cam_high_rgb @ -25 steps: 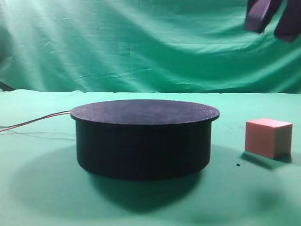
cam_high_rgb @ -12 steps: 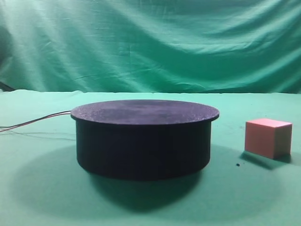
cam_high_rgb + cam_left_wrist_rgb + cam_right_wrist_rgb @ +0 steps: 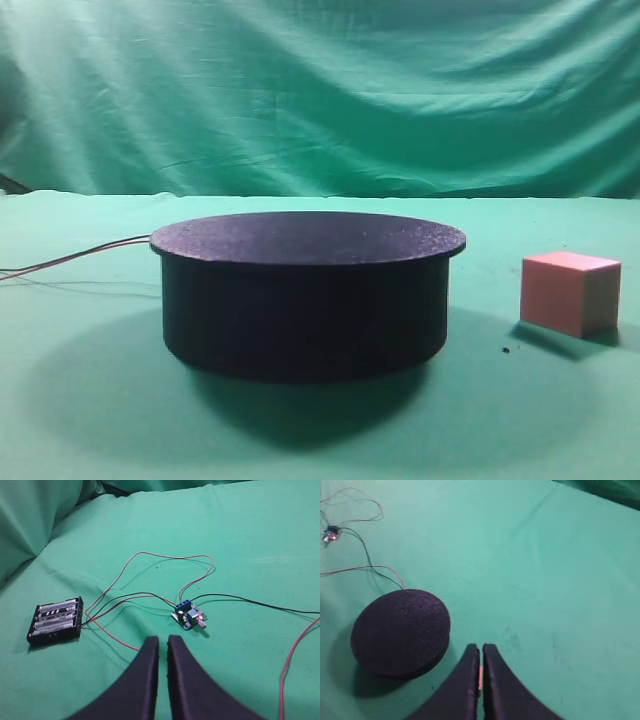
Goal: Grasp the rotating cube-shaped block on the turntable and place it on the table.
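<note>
- table (image 3: 90, 420): flat top under green cloth, same green as draped backdrop (image 3: 320, 90) behind. fills most of every view.
- turntable (image 3: 305, 295): wide low black cylinder w/ slightly overhanging speckled flat top, sits mid-table in exterior view. top is bare. also seen from above in rt wrist view, lower left.
- left gripper (image 3: 161, 645): two dark fingers close together w/ only a thin sliver of cloth showing between the tips, nothing held. hangs above the cloth, well apart from turntable, not seen in exterior view.
- right gripper (image 3: 481, 652): fingers pressed together, nothing gripped. hangs above table just rt of turntable edge in its own view. a thin pink-red strip shows in the slit between the fingers; cannot tell what it is.
- cube-shaped block (image 3: 570, 292): salmon-pink cube, resting on the table to the rt of turntable, near it but not touching, one corner turned toward camera. off the disc, free of both grippers.
- battery holder (image 3: 56, 621): black, cells loaded, lies on cloth at left of left wrist view.
- wires (image 3: 150, 575): thin red and black leads loop from battery holder to circuit board; red leads also trail off turntable's left side in exterior view.
- circuit board (image 3: 187, 615): small blue board w/ a lit spot, on the cloth ahead of left gripper tips.
</note>
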Tool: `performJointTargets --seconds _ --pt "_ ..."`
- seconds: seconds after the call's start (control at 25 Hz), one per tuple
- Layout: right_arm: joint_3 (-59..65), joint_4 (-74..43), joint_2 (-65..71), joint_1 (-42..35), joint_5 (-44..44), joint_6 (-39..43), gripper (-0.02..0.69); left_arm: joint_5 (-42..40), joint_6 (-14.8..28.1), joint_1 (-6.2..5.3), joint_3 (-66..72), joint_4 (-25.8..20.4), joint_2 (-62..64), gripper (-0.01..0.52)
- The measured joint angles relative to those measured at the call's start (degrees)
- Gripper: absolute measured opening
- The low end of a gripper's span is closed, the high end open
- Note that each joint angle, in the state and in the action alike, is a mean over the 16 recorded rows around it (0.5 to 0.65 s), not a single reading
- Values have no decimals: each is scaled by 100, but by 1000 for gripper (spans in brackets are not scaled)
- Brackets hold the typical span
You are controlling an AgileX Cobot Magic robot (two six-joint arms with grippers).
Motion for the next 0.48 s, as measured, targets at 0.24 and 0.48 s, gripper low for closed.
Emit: performJointTargets --seconds 0.24,0.48 --pt "1048 -90 -1005 -841 -623 -10 0 0 0 0 0 0 0 0" --pt "2224 -44 -2180 -1602 -1126 0 0 0 0 0 0 0 0 0"
